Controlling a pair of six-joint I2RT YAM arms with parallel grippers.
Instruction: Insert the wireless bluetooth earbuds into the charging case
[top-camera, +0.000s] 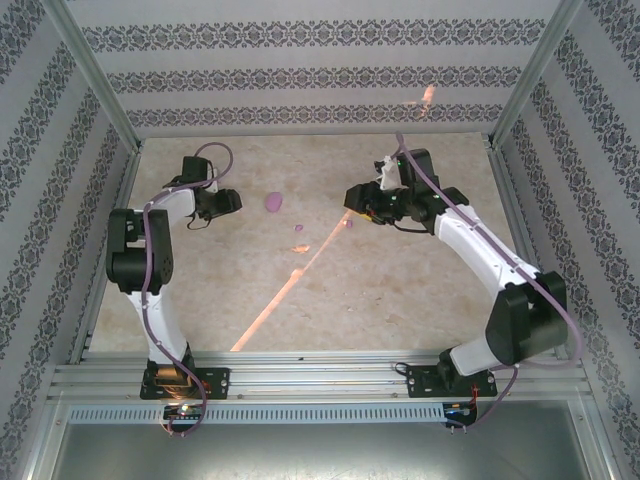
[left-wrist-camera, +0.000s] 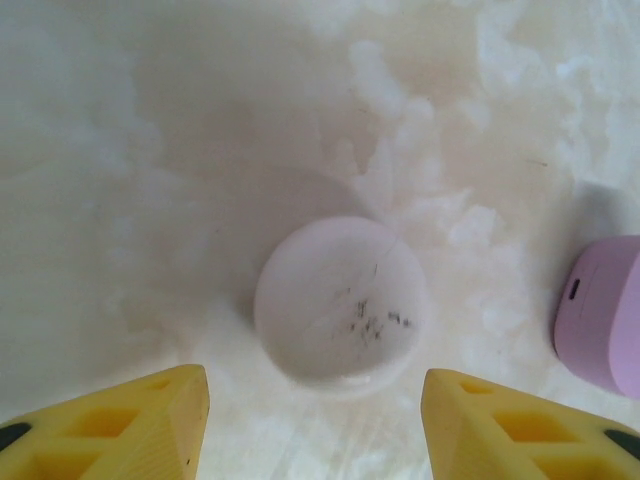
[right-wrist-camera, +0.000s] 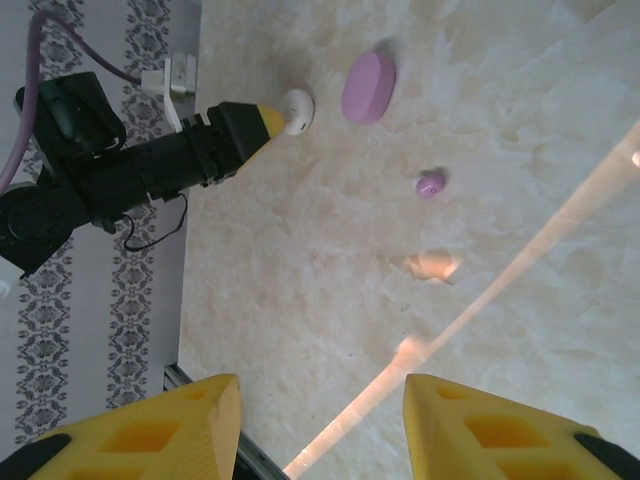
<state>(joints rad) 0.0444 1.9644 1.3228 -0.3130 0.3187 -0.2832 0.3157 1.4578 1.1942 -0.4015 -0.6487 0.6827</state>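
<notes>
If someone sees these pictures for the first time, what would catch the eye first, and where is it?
The lilac charging case stands out on the pale table, toward the far side and left of the middle. A bright orange streak of light crosses the table diagonally. In the left wrist view, a flat white round disc lies just ahead of the open left tool, with the case off to its right.
</notes>
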